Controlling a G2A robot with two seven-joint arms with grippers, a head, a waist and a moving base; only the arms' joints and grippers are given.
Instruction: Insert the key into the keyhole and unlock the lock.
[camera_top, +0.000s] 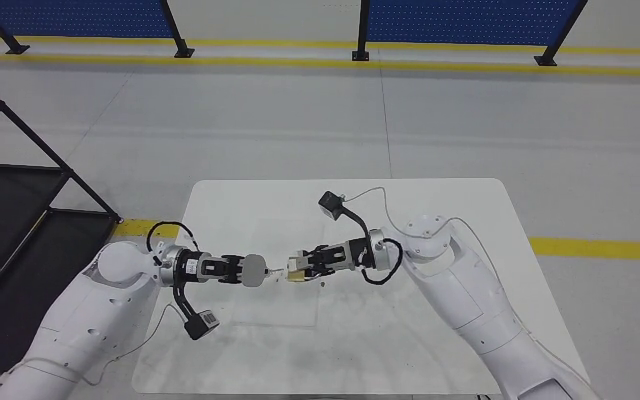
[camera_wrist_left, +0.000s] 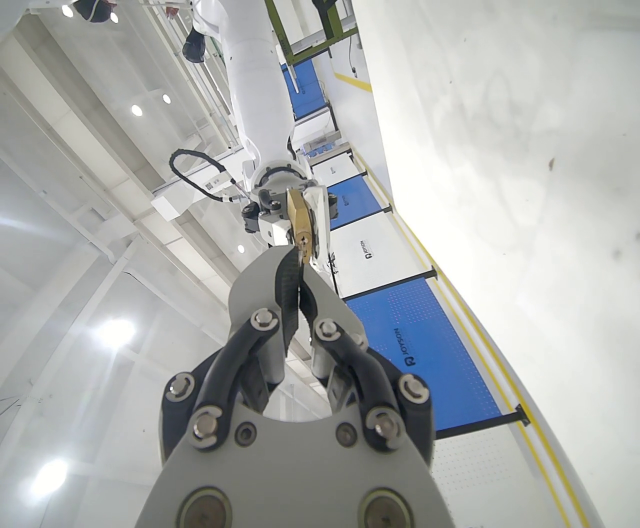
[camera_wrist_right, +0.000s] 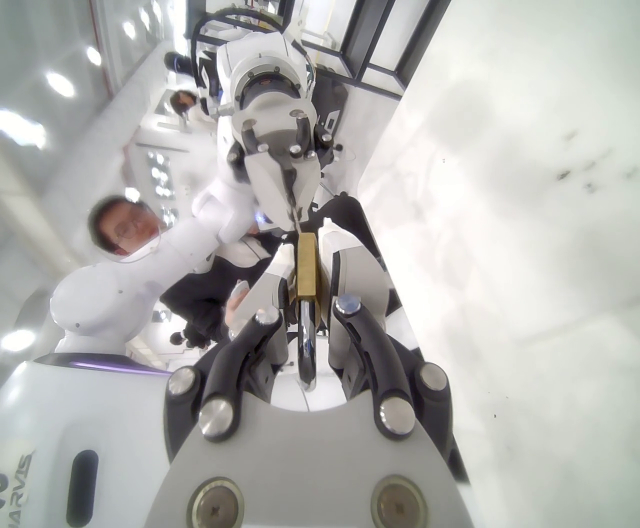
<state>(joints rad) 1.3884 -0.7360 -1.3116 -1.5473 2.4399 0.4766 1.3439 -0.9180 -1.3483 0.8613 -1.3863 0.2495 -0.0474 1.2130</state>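
Above table (camera_top: 400, 210), key (camera_wrist_right: 297, 222) in left pincer (camera_wrist_left: 296, 270) touches lock (camera_wrist_right: 306, 267)

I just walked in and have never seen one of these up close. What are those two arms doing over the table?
The robot's right gripper is clamped on a brass padlock, held over the white table. Its left gripper pinches a small key, with the tip right at the keyhole. How deep the key sits cannot be told, and nothing shows the lock opened yet.
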